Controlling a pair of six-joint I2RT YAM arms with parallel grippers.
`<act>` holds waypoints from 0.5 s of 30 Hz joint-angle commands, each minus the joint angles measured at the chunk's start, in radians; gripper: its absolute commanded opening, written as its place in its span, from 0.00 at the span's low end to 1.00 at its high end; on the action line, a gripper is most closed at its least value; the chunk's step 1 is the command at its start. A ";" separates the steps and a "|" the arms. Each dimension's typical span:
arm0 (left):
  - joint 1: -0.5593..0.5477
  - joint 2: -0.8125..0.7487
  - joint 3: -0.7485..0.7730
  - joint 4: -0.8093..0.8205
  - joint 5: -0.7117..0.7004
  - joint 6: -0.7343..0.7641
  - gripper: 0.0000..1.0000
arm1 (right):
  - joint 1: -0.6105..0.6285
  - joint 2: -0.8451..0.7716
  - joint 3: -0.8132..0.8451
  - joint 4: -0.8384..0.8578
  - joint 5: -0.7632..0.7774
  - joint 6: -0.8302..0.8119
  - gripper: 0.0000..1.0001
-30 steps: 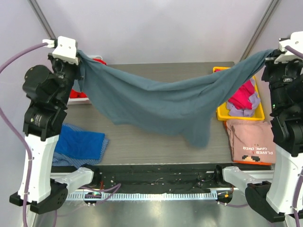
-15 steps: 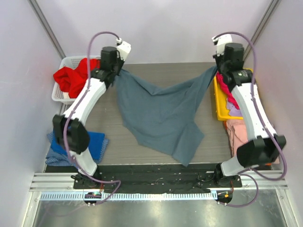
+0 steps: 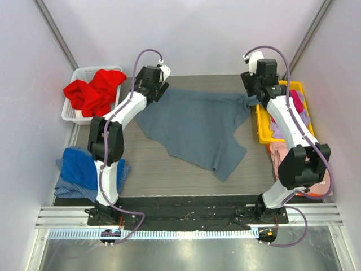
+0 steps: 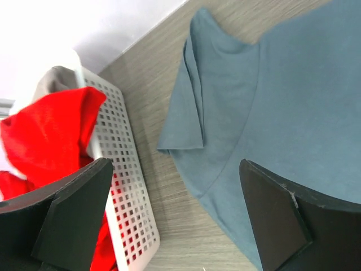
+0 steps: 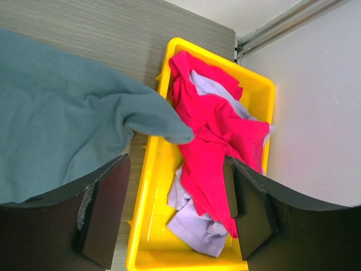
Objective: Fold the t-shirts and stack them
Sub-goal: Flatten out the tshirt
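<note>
Laying grey shirt (image 3: 194, 127) flat on worktop (image 3: 146, 164), no fold yet; right sleeve overhanging yellow bin (image 5: 144, 226) rim, snagging likely. Holding left claw (image 4: 175, 166) and right claw (image 5: 176, 164) wide, gripping nothing. Leaving red shirts (image 3: 93, 93) in basket (image 4: 121, 164), magenta shirt (image 5: 214, 135) in bin; blue shirt (image 3: 79, 169) and pink shirt (image 3: 274, 158) seemingly folded at near sides, unstacked.

your slate blue-grey t-shirt (image 3: 197, 127) lies spread open, askew, one corner over the yellow bin (image 3: 259, 135) rim. the magenta shirt (image 5: 220, 130) is crumpled in that bin, the red shirt (image 3: 93, 90) bunched in the white basket (image 3: 69, 113).
</note>
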 commanded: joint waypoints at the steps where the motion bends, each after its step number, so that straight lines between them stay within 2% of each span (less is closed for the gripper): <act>1: -0.069 -0.201 -0.085 0.052 0.022 0.003 1.00 | -0.002 -0.121 -0.044 0.017 -0.001 -0.005 0.74; 5: -0.181 -0.333 -0.176 -0.110 0.152 -0.026 1.00 | 0.003 -0.188 -0.121 -0.004 -0.025 -0.002 0.74; 8: -0.268 -0.390 -0.229 -0.167 0.188 -0.079 1.00 | 0.008 -0.227 -0.171 -0.075 -0.097 0.008 0.74; 12: -0.296 -0.451 -0.300 -0.166 0.216 -0.142 1.00 | 0.037 -0.242 -0.252 -0.228 -0.279 0.012 0.72; 15: -0.296 -0.485 -0.343 -0.138 0.199 -0.143 1.00 | 0.109 -0.257 -0.369 -0.239 -0.281 -0.018 0.71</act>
